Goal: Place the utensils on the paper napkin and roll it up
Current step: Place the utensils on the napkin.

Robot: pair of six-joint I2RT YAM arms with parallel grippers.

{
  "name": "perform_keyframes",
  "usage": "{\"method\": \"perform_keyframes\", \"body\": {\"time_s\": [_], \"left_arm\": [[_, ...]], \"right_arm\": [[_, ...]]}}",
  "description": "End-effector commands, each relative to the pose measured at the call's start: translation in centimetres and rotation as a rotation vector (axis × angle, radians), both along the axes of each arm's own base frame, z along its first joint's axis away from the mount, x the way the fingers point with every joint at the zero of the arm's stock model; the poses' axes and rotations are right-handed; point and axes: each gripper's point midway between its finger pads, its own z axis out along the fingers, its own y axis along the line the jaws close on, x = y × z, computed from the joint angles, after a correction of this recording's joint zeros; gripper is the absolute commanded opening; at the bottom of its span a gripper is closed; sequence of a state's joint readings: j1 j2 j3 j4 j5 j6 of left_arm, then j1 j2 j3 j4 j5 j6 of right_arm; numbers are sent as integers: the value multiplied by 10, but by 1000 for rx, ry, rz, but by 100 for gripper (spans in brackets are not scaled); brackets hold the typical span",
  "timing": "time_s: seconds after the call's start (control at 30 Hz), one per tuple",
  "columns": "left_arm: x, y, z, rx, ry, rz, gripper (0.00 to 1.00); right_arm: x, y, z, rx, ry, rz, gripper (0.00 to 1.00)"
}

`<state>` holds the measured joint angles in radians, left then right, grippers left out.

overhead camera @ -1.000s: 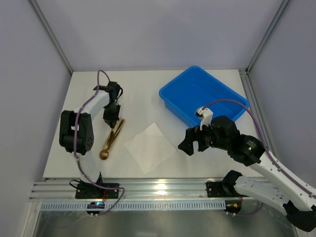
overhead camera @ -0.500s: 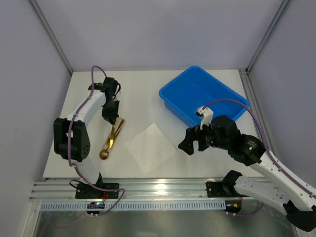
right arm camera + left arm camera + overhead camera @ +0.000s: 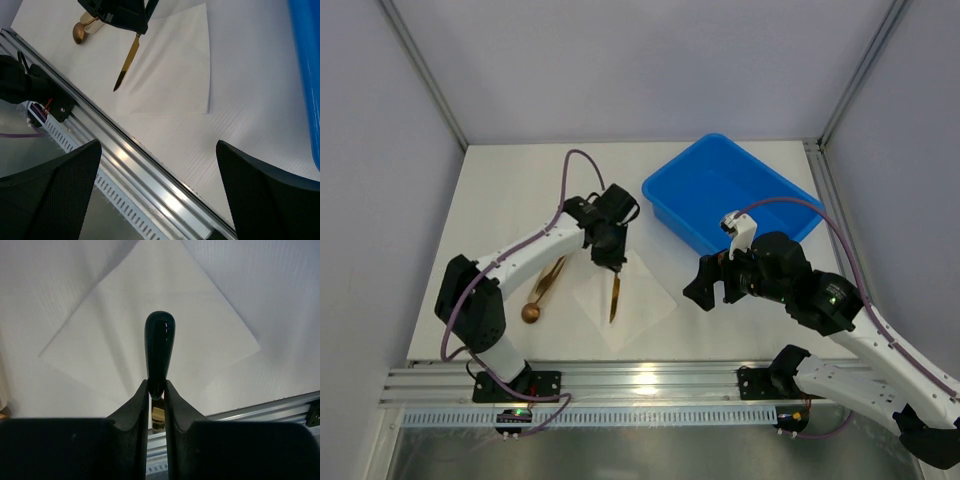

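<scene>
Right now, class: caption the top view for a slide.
Left gripper holds a gold utensil over the white napkin; spoon lies alongside.

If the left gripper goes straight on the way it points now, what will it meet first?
Probably the paper napkin, just below; the knife held in the left gripper would touch it before the fingers do.

Blue bin (image 3: 732,190) near the napkin (image 3: 646,301)

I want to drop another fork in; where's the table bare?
Bare: the far table left of the blue bin. Crowded: near middle, where the spoon lies beside the napkin and the knife hangs over it.
</scene>
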<state>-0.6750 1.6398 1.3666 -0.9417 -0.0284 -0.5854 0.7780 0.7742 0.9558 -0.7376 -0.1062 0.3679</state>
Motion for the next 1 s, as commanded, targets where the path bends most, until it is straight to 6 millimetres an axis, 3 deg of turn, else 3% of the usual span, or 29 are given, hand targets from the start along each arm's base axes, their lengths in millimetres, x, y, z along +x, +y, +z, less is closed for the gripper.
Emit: {"method": "perform_keyframes", "body": {"time_s": [0.0,0.13,0.23,0.77,0.97], "left_arm": [[-2,-20,-8,-7,-20,113,0],[-29,-45,-29,51,18,43,0],[-37,-50,-42,52,45,46,0],[-52,-27,-67,136,119,-37,0],[-46,-13,-65,120,127,-38,0]], "right_arm": [[1,-2,20,27,-49,-5,99],[0,-5,21,26,-56,-13,99],[-1,-6,21,23,-55,-12,99],[-2,-8,20,20,-51,-16,99],[-2,-11,21,20,-60,-27,100]]}}
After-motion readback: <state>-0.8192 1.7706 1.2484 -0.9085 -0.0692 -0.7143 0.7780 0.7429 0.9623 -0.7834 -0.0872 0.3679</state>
